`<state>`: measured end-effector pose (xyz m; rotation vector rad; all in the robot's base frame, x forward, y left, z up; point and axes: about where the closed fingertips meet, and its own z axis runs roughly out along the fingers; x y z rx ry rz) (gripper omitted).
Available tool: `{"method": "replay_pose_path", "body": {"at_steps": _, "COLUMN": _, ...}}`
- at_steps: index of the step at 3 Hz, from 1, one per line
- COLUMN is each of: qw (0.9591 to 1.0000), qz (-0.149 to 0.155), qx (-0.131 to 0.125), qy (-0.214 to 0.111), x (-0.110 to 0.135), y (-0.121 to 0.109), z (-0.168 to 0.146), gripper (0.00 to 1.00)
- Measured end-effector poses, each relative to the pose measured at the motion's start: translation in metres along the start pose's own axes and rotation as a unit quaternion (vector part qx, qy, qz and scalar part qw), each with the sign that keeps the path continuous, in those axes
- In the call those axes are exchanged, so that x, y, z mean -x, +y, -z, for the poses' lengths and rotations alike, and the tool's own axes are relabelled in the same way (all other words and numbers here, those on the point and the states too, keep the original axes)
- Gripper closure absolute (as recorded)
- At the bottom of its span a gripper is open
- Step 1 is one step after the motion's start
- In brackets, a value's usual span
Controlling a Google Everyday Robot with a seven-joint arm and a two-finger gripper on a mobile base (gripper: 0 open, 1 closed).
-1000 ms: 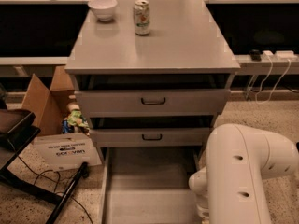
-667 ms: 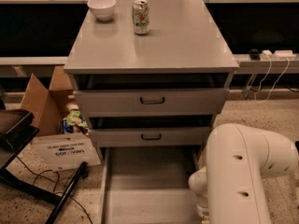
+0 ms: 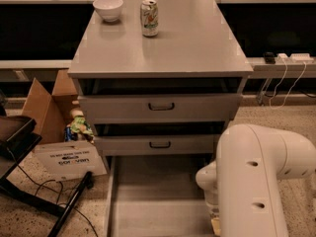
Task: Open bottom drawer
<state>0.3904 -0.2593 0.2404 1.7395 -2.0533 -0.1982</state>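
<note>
The gripper is mostly out of sight past the wrist of the bulky white robot arm (image 3: 256, 181), at the bottom edge (open or closed, I cannot tell). Just left of there, the slim grey bottom drawer (image 3: 153, 196) stands pulled out, its shallow tray showing.

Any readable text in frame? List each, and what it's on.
Can on the cabinet top: label too blurred to read.
White sign on the floor: large print right side up, reads "corovan"; the rest too blurred to read.
Gripper: mostly hidden by the white arm beside the open bottom drawer.
</note>
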Motion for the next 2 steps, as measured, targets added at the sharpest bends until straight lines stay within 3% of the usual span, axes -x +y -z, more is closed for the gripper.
{"method": "replay_pose_path", "body": {"at_steps": 1, "qw": 0.9996, "qz": -0.019, "qx": -0.021, "qy": 0.005, "x": -0.028, "y": -0.026, "z": 0.077, "gripper": 0.0}}
{"method": "replay_pose_path", "body": {"at_steps": 2, "qw": 0.9979, "qz": -0.062, "qx": -0.018, "qy": 0.009, "x": -0.072, "y": -0.023, "z": 0.142, "gripper": 0.0}}
